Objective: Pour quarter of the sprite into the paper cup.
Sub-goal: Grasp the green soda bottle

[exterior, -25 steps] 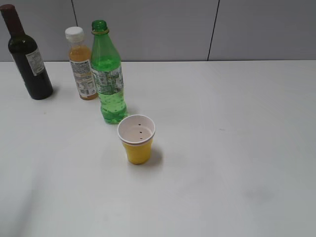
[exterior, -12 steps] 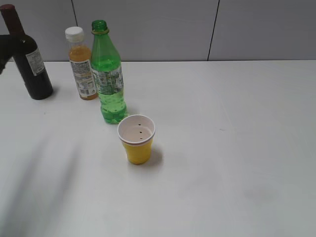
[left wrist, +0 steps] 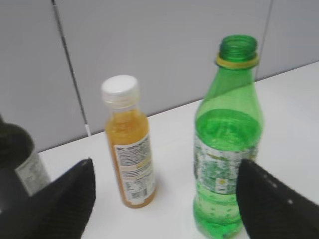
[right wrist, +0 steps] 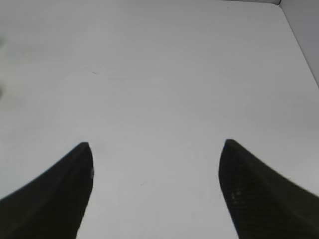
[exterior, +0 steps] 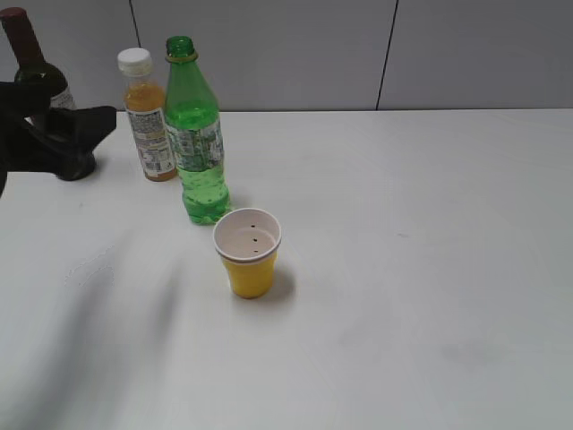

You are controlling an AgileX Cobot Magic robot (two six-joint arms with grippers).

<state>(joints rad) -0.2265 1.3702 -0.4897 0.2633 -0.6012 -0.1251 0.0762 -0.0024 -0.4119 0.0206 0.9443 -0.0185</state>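
Observation:
The sprite [exterior: 195, 134], a tall green bottle without a cap, stands upright on the white table; it also shows in the left wrist view [left wrist: 227, 144]. The yellow paper cup [exterior: 249, 255] stands just in front of it, to the right, with a few dark specks inside. My left gripper [exterior: 76, 130] is open and empty at the far left, in front of the wine bottle and left of the sprite; in the left wrist view [left wrist: 167, 186] its fingers frame the juice bottle and the sprite. My right gripper [right wrist: 157, 172] is open over bare table; it is out of the exterior view.
An orange-juice bottle [exterior: 148, 121] with a white cap stands just left of the sprite, also in the left wrist view [left wrist: 129, 149]. A dark wine bottle [exterior: 31, 63] stands at the far left, partly hidden by my left arm. A grey panel wall [exterior: 358, 54] backs the table.
My left gripper has come into view from the left edge and moved right, toward the bottles, now covering the lower wine bottle. The bottles and cup have not moved.

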